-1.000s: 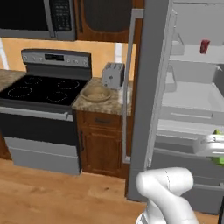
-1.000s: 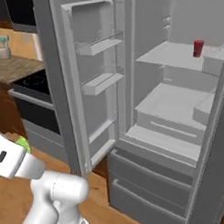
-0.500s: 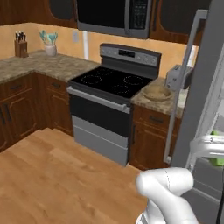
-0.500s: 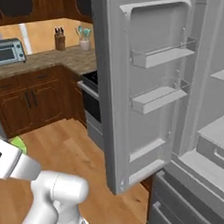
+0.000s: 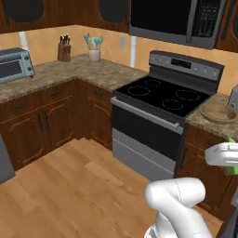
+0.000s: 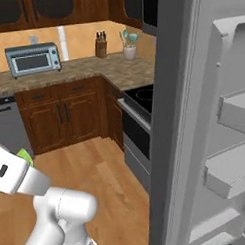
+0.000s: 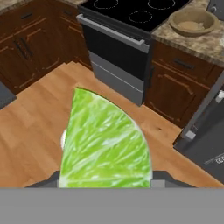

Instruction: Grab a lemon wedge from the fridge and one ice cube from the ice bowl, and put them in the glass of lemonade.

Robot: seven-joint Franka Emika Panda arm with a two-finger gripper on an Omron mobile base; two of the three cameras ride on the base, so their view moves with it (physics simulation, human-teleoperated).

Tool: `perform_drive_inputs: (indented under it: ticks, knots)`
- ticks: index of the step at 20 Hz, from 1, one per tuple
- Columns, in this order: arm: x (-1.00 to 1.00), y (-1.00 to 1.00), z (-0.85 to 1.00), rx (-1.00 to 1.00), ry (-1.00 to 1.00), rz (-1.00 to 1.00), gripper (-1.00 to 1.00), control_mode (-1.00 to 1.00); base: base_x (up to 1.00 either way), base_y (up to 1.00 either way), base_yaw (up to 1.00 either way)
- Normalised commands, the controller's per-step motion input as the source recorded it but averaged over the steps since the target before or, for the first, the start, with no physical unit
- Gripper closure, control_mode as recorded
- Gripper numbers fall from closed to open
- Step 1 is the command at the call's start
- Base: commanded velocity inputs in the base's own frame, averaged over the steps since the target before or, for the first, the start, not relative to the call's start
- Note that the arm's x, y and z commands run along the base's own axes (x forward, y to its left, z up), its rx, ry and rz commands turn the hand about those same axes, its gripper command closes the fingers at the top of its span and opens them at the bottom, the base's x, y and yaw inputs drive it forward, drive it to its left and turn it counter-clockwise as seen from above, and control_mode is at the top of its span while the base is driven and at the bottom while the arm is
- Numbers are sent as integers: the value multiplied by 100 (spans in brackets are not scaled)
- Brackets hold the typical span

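I note the fridge [image 6: 194, 117] at the right of the right base view, its grey door swung open with the pale door shelves facing the camera. To its left stands the black-topped stove [image 5: 162, 100], with a dark microwave [image 5: 179, 21] mounted above it. The speckled stone surface [image 5: 88, 72] wraps the corner over brown wood cabinets and carries a silver toaster oven [image 5: 15, 65], a knife block [image 5: 64, 50] and a pale jar of utensils [image 5: 94, 53]. On the short stretch of surface just right of the stove, the ice bowl [image 5: 218, 111] sits upright; I see the same tan bowl at the top right of the hand view, and I cannot make out any cube inside it. The floor is light wood planking.

The claw [image 7: 105, 183] sits closed on the lemon wedge [image 7: 105, 144], which stands up large between the finger tips in the hand view, its yellow-green flesh facing the camera. From the left base view a sliver of that green shows at the right edge beside the white arm, in front of the cabinet below the bowl.
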Motion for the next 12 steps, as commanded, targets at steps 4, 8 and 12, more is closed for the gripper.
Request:
perform_drive_inputs:
  ticks: [4, 8, 12]
  knots:
    - [0, 0, 0, 0, 0, 0, 100, 100, 97, 1, 0]
    - [0, 0, 0, 0, 0, 0, 100, 100, 100, 2, -42]
    - [0, 0, 0, 0, 0, 0, 100, 100, 98, 3, -55]
